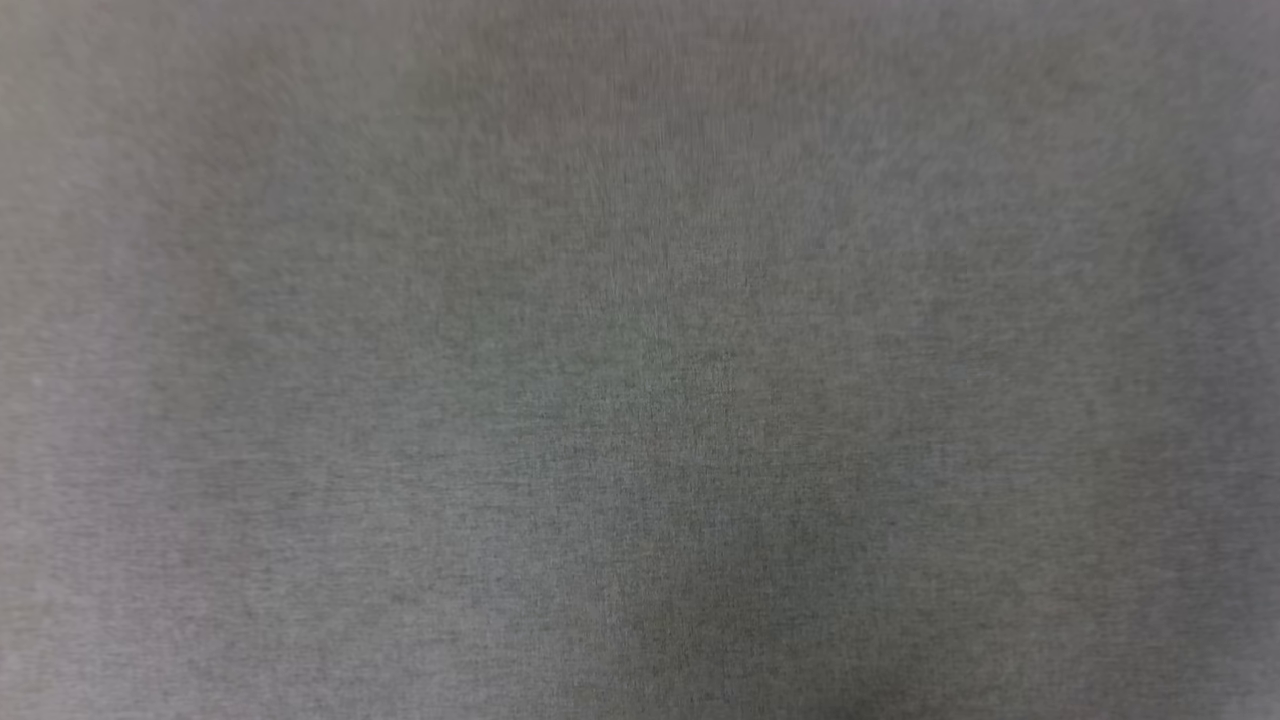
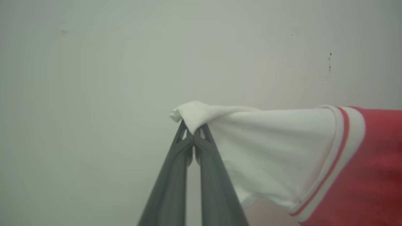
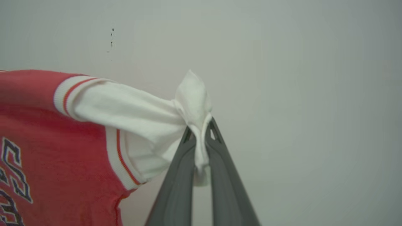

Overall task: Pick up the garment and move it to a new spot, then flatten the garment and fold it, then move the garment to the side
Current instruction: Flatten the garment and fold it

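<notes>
Hanging in front of the pale wall, the garment is pinched by its white sleeve tips, one in the closed left fingers, one in the closed right fingers, probably so it's spread for laying flat. Blurry grey stuff is maybe the worktop.
</notes>
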Robot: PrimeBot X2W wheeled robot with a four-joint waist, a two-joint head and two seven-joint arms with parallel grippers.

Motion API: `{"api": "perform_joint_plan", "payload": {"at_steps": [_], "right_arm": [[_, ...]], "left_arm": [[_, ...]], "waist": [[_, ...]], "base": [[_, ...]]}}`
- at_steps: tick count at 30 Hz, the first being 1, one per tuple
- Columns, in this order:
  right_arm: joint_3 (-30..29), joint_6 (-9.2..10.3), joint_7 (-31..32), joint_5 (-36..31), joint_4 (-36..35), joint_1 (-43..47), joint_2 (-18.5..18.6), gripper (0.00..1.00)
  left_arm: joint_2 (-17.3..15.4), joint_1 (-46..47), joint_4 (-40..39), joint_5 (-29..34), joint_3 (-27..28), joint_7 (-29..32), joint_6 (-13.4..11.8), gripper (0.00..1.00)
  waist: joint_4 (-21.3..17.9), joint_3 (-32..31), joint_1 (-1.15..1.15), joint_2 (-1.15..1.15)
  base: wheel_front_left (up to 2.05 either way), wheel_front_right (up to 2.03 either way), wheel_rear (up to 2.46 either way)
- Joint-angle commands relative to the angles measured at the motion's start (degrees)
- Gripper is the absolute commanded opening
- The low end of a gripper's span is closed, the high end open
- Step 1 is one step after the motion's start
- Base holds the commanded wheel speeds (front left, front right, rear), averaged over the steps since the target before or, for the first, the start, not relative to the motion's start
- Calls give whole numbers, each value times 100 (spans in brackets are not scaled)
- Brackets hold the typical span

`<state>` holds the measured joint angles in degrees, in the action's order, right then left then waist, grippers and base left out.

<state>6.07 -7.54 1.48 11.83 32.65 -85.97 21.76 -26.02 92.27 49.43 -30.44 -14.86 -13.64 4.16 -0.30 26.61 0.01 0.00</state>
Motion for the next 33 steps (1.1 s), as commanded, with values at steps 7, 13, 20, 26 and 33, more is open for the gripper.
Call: {"api": "perform_joint_plan", "payload": {"at_steps": [7, 13, 20, 26, 33], "right_arm": [[328, 9, -266, 126, 245, -305, -228, 0], [677, 9, -285, 285, 370, -224, -243, 0], [1071, 9, 6, 796, 215, 457, -53, 0], [1262, 8, 258, 1380, -398, 1988, 264, 0], [1121, 8, 642, 1790, -1133, 3869, 539, 0]], "left_arm": [[9, 240, 186, -15, 65, -131, 126, 0], [64, 68, 395, -87, 89, -161, 237, 0], [182, -567, 368, -286, 120, -165, 321, 0], [296, -2063, -50, -629, 78, -161, 334, 0], [308, -3999, -682, -932, -46, -162, 329, 0]], "waist": [[-15, 980, -1, 0], [12, 1070, -1, 0], [93, 785, -1, 0], [155, -26, -1, 0], [197, -867, -1, 0]], "base": [[0, 0, 0], [0, 0, 0], [0, 0, 0], [0, 0, 0], [0, 0, 0]]}}
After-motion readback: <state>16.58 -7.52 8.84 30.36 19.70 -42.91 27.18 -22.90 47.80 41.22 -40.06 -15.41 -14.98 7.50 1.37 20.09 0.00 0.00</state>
